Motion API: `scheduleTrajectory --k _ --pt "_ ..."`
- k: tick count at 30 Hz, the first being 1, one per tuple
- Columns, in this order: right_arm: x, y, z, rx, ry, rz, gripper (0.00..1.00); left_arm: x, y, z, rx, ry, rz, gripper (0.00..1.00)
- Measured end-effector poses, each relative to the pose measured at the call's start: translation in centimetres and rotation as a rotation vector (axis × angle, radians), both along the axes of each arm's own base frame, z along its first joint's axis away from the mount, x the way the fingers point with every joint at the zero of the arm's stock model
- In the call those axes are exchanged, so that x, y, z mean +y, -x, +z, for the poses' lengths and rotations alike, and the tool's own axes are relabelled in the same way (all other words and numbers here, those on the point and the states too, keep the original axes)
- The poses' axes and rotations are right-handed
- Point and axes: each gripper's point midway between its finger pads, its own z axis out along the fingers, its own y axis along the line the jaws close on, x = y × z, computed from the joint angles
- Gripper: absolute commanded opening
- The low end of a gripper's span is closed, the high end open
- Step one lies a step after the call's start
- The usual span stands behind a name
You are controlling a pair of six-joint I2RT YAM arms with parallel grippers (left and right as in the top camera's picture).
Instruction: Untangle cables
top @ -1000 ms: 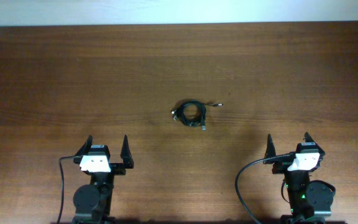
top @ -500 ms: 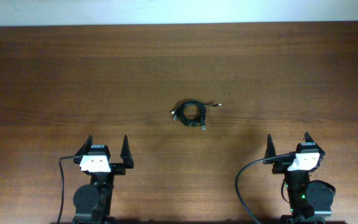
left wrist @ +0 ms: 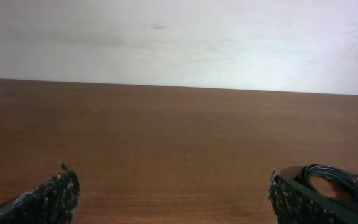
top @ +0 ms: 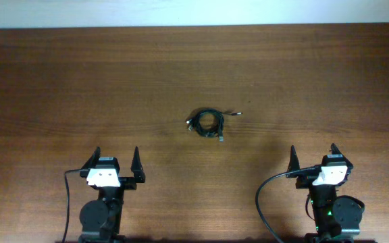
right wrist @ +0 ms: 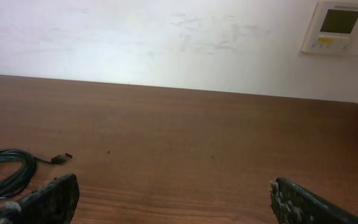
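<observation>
Since the cables (top: 208, 123) are my reference for this entry, I log them first: one small coiled bundle of thin black cord, lying flat on the brown wooden table (top: 59, 81). A few short plug ends poke out of the coil. One loose end points toward the right arm's side, and another sticks out on the opposite side.

Left gripper (top: 117, 156): well apart from the bundle, nearer the arm bases and to its left. Jaws spread wide, holding nothing.

Right gripper (top: 313, 152): also well apart from the bundle, nearer the arm bases and to its right. Jaws spread wide, holding nothing.

Left wrist camera: the coil shows just past the finger (left wrist: 297, 202) on the bundle's side. Right wrist camera: the coil shows just past the corresponding finger (right wrist: 42, 199), with one plug end lying free on the wood.

A thicker black lead (top: 67, 196) loops beside each arm base, well apart from the bundle. Beyond the bundle, past the far table edge, stands a pale wall (left wrist: 179, 37). A white wall panel (right wrist: 339, 26) with a small screen hangs on it, far to the bundle's right.
</observation>
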Motion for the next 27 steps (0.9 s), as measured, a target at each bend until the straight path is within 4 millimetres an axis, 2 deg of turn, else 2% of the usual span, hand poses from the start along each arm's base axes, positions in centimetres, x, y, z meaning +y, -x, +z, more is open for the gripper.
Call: scheduleTrajectory --k 19,21,27 --pt "0.0 0.0 0.0 0.000 0.000 0.000 0.98 -0.1 0.0 0.1 -0.002 0.001 -0.006 0.99" --pt "0.0 0.0 0.0 0.000 0.000 0.000 0.98 -1.2 0.0 0.1 -0.005 0.006 -0.071 0.99" --pt "0.0 0.0 0.0 0.000 0.000 0.000 0.98 -7.0 1.4 1.7 -0.068 0.021 -0.420 0.99"
